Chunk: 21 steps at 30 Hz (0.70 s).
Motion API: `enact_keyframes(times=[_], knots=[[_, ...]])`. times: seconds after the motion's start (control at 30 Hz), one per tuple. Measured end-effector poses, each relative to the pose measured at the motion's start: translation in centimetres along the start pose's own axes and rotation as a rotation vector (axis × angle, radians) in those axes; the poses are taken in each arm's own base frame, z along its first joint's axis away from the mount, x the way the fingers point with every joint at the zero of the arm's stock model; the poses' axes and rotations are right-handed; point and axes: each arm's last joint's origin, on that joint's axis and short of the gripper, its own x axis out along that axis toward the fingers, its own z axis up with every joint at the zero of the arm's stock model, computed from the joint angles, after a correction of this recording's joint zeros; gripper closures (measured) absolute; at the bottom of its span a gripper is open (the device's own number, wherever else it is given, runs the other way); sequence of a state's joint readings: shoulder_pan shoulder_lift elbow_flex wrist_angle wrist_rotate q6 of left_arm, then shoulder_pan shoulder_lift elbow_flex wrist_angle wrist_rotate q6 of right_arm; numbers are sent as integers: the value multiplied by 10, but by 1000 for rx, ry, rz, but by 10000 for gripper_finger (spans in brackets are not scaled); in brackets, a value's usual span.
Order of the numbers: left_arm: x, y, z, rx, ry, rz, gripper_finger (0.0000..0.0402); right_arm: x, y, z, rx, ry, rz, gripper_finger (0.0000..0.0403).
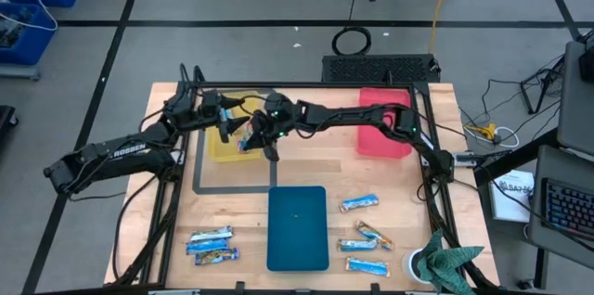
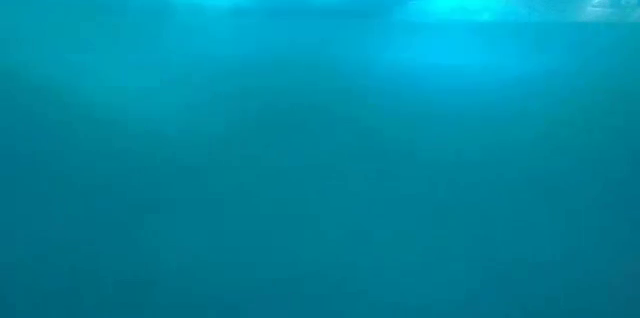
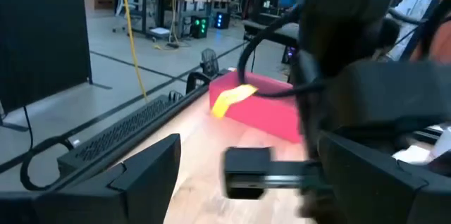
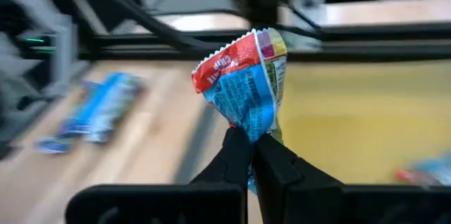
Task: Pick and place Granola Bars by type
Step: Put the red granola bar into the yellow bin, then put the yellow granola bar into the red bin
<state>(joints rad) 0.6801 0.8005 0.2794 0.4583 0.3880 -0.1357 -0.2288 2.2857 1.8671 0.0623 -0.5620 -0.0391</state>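
Note:
My right gripper [image 1: 260, 137] reaches across the table over the yellow tray [image 1: 221, 151]. It is shut on a multicoloured red, blue and yellow granola bar [image 4: 243, 83]. My left gripper [image 1: 230, 125] hovers open next to it above the same tray; its fingers [image 3: 144, 175] stand wide apart with the right arm between them and the red tray [image 3: 264, 108]. One more bar [image 4: 423, 171] lies in the yellow tray. Other bars lie flat on the table: three near the left front [image 1: 211, 245], several at the right front [image 1: 364, 236]. My right gripper pinches the multicoloured bar by one crimped end of its wrapper [image 4: 246, 127] between the two fingertips [image 4: 236, 150]. The rest of the bar sticks out beyond the fingers, its other crimped end [image 4: 239, 48] free. It is lifted clear above the yellow tray.
A blue tray [image 1: 297, 227] lies at the front middle and fills the low view [image 2: 320, 158]. The red tray [image 1: 383, 126] sits at the far right. A green cloth [image 1: 452, 262] sits at the right front corner. A metal frame [image 1: 306, 88] borders the table.

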Motion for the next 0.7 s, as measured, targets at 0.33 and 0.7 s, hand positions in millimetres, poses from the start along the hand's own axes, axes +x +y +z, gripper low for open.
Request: enact_keyframes(times=[0.33,0.7], knots=[[0,0,-2,-3,18,-4,64,-16,-29,3,109,-48,-269,338],[0,0,-2,-5,25,-4,64,-17,-27,3,164,-43,-163,241]])
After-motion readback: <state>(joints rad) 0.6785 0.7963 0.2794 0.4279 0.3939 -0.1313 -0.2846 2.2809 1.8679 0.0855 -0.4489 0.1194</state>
